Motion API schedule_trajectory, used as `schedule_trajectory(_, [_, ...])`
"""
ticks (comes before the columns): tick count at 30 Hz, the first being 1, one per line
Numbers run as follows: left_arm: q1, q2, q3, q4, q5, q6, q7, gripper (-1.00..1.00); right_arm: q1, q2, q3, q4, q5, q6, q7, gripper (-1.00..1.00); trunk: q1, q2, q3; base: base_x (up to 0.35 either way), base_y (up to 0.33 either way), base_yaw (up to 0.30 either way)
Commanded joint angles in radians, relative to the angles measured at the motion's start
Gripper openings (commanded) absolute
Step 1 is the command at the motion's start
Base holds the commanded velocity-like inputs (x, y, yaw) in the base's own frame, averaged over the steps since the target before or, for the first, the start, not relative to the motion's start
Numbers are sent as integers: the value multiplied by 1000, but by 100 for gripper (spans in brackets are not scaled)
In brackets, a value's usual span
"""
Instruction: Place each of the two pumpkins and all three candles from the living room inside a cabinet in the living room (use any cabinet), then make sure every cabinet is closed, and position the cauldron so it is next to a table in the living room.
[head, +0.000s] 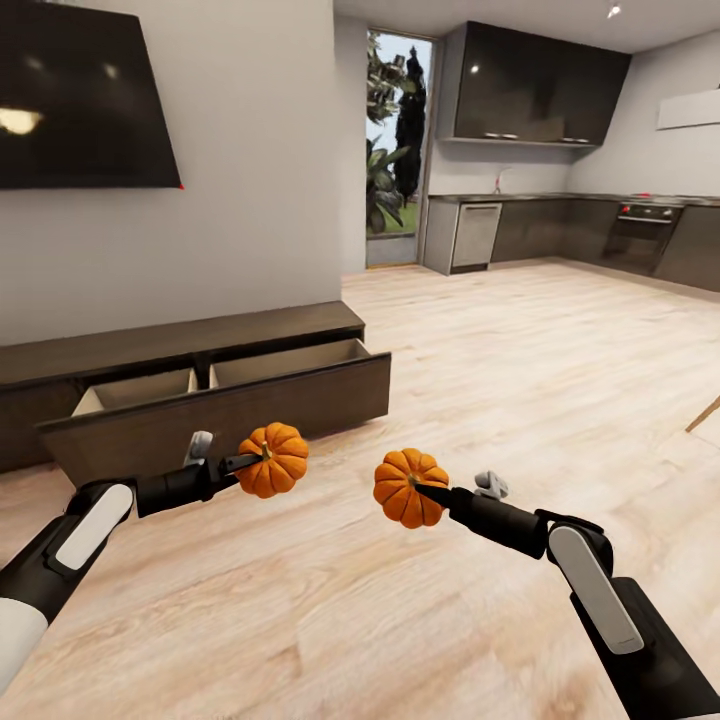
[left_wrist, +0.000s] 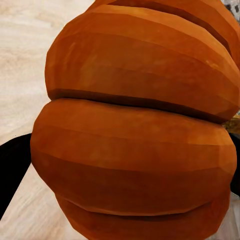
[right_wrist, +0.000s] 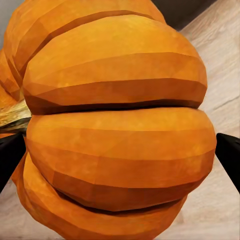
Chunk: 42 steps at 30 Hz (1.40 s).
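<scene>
Pumpkins fill both claws — the left gripper (head: 252, 461) is clamped on one pumpkin (head: 273, 459) at about 8 o'clock in the head view, and the right gripper (head: 425, 490) is clamped on the other pumpkin (head: 408, 487) at about 5 o'clock, the two held up over the pale wood floor (head: 520, 380) and near each other without touching. In the left wrist view the orange ribs of its pumpkin (left_wrist: 135, 130) crowd the lens, with a dark finger (left_wrist: 12, 170) at one edge; in the right wrist view that pumpkin (right_wrist: 115, 130) sits between two black fingertips (right_wrist: 229, 155), its brownish stem (right_wrist: 12, 116) poking out sideways.

At 9 o'clock stands the cabinet (head: 180, 345) against the wall, low and dark brown, with its long drawer (head: 230, 400) pulled out — two pale beige compartments show inside. The left pumpkin hangs just in front of that drawer's face. Above, at 10 o'clock, a black television (head: 80, 95) hangs on the wall; at 1 o'clock lies the grey kitchen (head: 560, 230).
</scene>
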Motion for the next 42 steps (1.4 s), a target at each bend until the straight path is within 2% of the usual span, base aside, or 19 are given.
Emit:
schedule_trajectory(1, [-1, 1, -2, 0, 5, 5, 1, -100, 0, -1, 0, 0, 6, 2, 7, -100, 0, 0, 0, 0, -126, 279])
schedule_trajectory(12, [-1, 1, -2, 0, 5, 5, 0, -100, 0, 0, 0, 0, 6, 2, 7, -100, 0, 0, 5, 0, -178, 279])
schedule_trajectory(32, [-1, 1, -2, 0, 5, 5, 1, -100, 0, -1, 1, 0, 6, 2, 7, -100, 0, 0, 15, 0, -273, 275])
schedule_trajectory(42, [-1, 1, -2, 0, 5, 5, 1, -100, 1, -2, 1, 0, 6, 1, 7, -100, 0, 0, 16, 0, -279, 48])
